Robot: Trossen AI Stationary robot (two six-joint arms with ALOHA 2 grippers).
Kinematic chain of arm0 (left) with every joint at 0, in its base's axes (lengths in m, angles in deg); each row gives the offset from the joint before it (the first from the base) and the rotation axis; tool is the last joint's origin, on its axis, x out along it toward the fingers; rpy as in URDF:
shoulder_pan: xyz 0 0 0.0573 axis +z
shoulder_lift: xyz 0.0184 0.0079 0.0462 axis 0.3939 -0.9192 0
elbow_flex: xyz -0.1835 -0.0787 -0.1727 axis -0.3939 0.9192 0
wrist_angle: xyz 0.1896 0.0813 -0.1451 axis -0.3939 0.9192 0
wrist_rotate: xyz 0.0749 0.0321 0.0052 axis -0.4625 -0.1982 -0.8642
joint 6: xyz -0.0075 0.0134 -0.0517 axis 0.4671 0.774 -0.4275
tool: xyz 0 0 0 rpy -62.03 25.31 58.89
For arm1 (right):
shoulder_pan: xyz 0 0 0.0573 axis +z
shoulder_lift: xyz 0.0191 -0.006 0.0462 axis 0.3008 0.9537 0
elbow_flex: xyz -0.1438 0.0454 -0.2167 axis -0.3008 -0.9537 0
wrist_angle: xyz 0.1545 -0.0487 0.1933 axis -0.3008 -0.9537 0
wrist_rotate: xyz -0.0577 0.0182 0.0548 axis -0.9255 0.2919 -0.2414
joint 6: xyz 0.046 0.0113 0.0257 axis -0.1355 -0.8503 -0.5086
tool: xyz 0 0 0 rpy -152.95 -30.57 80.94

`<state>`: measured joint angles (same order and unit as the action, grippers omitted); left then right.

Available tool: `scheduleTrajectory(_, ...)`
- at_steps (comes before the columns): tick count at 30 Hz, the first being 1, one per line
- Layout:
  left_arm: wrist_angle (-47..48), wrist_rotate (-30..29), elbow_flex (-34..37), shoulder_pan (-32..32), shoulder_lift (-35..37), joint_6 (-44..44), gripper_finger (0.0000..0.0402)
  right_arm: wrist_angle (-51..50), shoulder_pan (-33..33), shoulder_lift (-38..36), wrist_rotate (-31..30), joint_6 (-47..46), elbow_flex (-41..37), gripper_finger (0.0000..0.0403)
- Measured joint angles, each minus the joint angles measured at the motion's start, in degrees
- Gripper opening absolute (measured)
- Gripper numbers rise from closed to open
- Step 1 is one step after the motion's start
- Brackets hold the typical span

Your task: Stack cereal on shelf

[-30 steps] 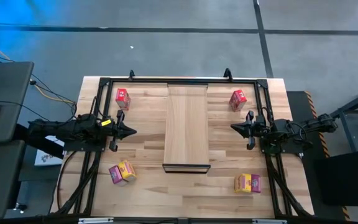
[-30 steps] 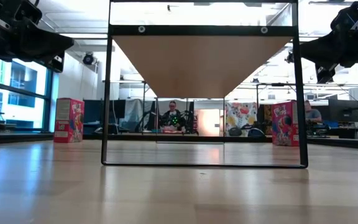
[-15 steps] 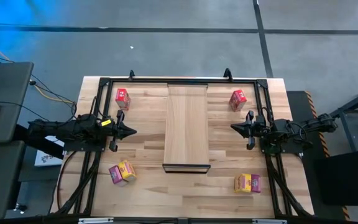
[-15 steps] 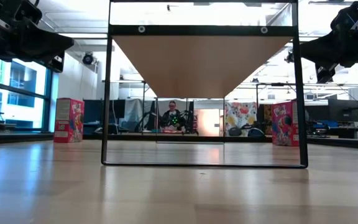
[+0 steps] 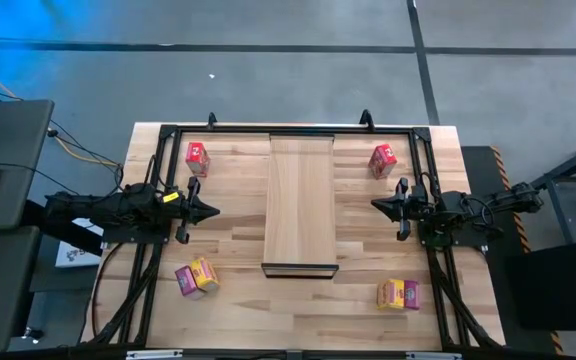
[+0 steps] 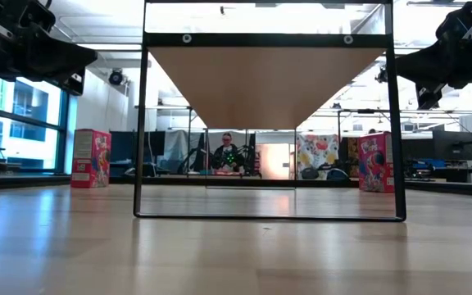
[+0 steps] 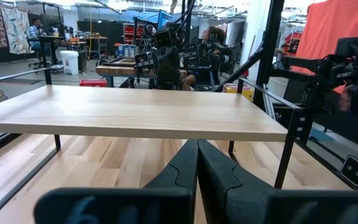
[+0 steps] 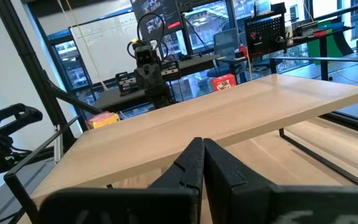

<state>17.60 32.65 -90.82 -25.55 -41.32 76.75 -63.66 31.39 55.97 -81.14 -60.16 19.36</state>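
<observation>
The striped butcher-block tabletop [image 5: 238, 225] fills the middle of the high view, ringed by a thin black metal frame [image 5: 288, 129] and set on a grey concrete floor [image 5: 268, 70]. Along its centre stands the long light-wood shelf plank [image 5: 301, 195], raised on black legs, with a dark bar [image 5: 299, 268] at its near end. Small cardboard cereal boxes sit at the four corners: a red box [image 5: 197, 157] far left, a red box [image 5: 382, 159] far right, a yellow and magenta pair [image 5: 196, 277] touching each other near left, and a yellow and magenta pair [image 5: 398, 294] near right. None lies on the shelf.

The left gripper [image 5: 208, 210] hangs left of the shelf, its fingers [image 7: 188, 165] pressed together and empty. The right gripper [image 5: 378, 205] mirrors it on the other side, fingers [image 8: 194, 163] likewise pressed together, holding nothing.

Beyond the table, the low view shows an open workshop with large windows [image 6: 23, 111], desks and a seated person [image 6: 228, 154].
</observation>
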Motion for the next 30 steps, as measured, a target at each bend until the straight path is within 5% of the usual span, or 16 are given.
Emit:
scheduleTrajectory(3,0.00,0.00,0.00,0.00,0.00,0.00,0.0000,3.48,-0.02,0.07,-2.18,0.70,0.01,0.0000)
scheduleTrajectory(7,0.00,-0.02,0.00,0.00,0.02,0.00,0.0000,19.27,-0.02,0.02,-11.65,2.05,-0.01,0.0000)
scheduleTrajectory(11,0.00,-0.01,0.00,0.00,0.01,0.00,0.0000,31.35,-0.73,0.47,-14.84,5.80,0.11,0.0000)
scheduleTrajectory(16,0.00,0.00,0.00,0.00,0.01,0.00,0.0000,29.20,-4.26,7.02,-16.77,4.59,5.40,0.0026)
scheduleTrajectory(23,0.00,-0.01,0.00,0.00,0.00,0.00,0.0000,-5.86,-13.58,23.85,-30.05,-5.25,24.80,0.0180)
scheduleTrajectory(30,0.00,-0.01,0.00,0.00,0.02,0.00,0.0000,-44.50,-30.67,41.44,-18.10,-21.93,45.78,0.0306)
